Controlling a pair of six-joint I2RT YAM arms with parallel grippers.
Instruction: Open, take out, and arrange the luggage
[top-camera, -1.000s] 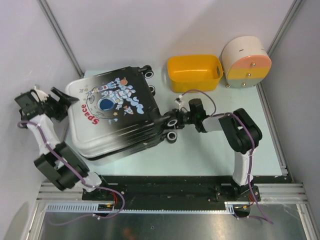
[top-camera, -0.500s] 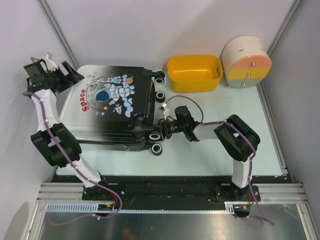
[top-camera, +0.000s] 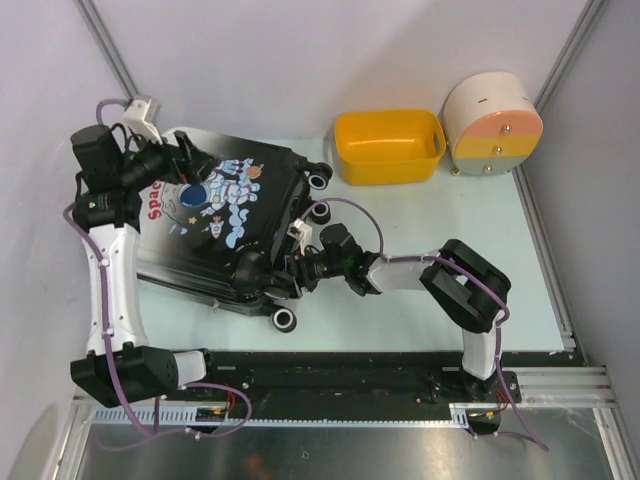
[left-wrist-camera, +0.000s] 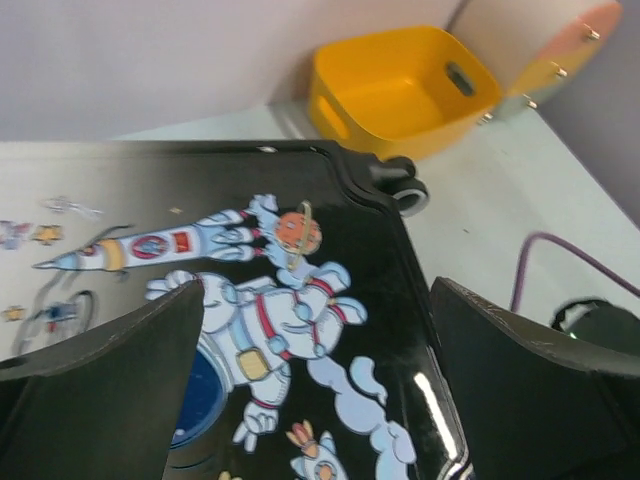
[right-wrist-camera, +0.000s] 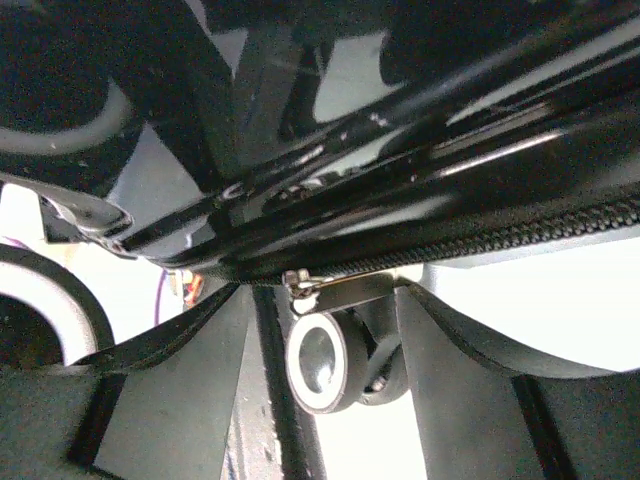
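Pale table (top-camera: 420, 310), basket (top-camera: 390, 145) behind luggage (top-camera: 232, 215); left pincer (left-wrist-camera: 312, 290) wide above, right pincer (right-wrist-camera: 318, 292) seemingly parted.

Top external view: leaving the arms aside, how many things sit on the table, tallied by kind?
suitcase: 1
yellow basket: 1
round drawer box: 1
Total: 3

yellow plastic basket (top-camera: 386, 166) at far edge of table (top-camera: 505, 285), cream-and-orange drawer box (top-camera: 492, 127) just beside it

The luggage (top-camera: 240, 215) lies on the surface (top-camera: 350, 320). Right of it and farther back sits the basket (top-camera: 390, 147), with the drawer box (top-camera: 492, 125) farther right.
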